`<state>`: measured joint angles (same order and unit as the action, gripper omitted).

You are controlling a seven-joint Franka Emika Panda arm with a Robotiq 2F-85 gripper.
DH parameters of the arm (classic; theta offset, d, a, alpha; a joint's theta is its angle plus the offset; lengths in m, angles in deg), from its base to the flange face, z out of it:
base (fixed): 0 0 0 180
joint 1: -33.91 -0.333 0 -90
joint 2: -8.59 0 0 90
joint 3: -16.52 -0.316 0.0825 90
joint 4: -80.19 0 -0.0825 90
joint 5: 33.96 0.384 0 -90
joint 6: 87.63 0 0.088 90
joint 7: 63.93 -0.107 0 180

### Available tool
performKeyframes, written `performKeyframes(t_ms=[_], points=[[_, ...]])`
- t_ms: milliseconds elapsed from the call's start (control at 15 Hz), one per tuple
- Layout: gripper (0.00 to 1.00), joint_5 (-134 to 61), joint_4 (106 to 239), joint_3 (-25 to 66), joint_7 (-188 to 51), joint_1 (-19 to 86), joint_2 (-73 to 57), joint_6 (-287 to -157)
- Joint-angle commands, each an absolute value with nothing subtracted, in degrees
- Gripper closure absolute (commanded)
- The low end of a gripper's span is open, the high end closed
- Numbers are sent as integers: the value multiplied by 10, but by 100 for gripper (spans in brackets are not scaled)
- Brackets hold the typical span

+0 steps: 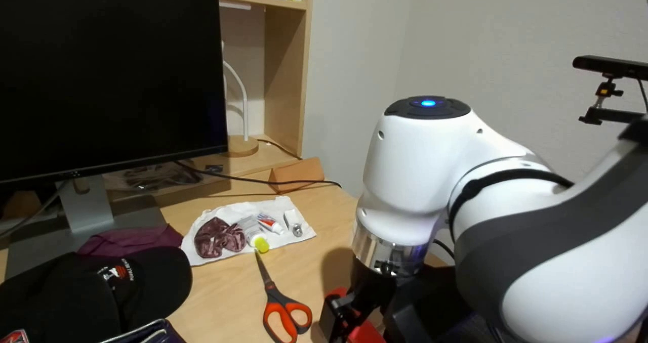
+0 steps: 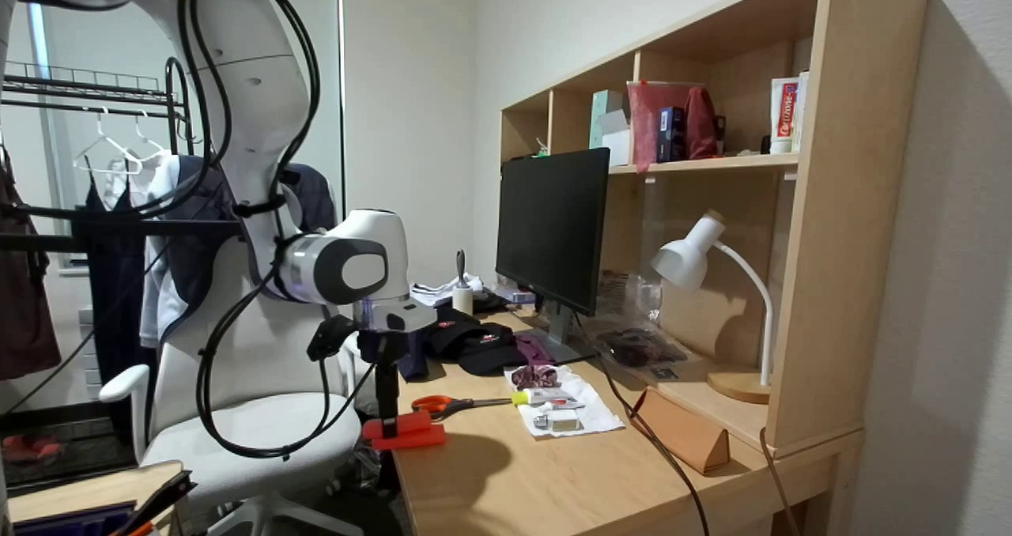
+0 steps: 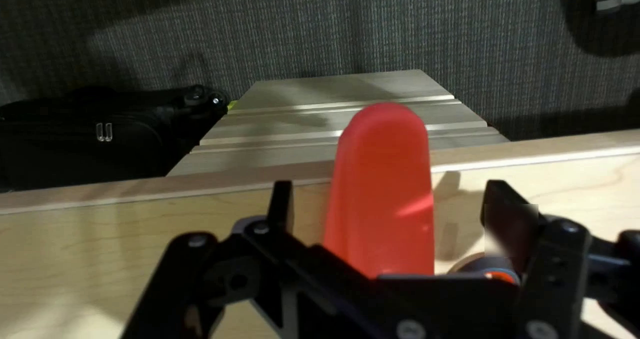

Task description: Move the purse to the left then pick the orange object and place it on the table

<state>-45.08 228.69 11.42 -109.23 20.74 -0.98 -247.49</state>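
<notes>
At the light tan wooden table (image 1: 223,302) we seem at the picking step, fingers (image 3: 281,204) spread around the elongated red-orange plastic piece (image 3: 385,194), so closing should come next.

Wooden table (image 1: 228,292) carries, in an exterior view: scissors (image 1: 275,296) lower centre, white sheet (image 1: 238,209) centre-left, black cap (image 1: 101,292) lower left.

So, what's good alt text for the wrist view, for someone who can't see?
A red-orange object sits inside an open black robot hand, a gap on either side, its rounded end overlapping the edge of a light wooden table. Beyond are pale slats and a black bag.
</notes>
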Motion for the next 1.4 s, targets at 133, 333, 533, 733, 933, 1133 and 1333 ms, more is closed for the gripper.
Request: performKeyframes(t_ms=[133, 333, 533, 733, 933, 1133, 1333], points=[[47, -449, 2295, 137, -1107, 194, -24, -2536], [67, -456, 2298, 140, -1114, 195, -30, -2551], [81, -461, 2298, 144, -1119, 192, -27, -2550], [81, -472, 2296, 148, -1121, 190, -20, -2545], [81, -483, 2298, 157, -1118, 189, 1, -2538], [81, -495, 2307, 169, -1115, 192, 33, -2537], [81, -525, 2320, 191, -1113, 199, 71, -2526]])
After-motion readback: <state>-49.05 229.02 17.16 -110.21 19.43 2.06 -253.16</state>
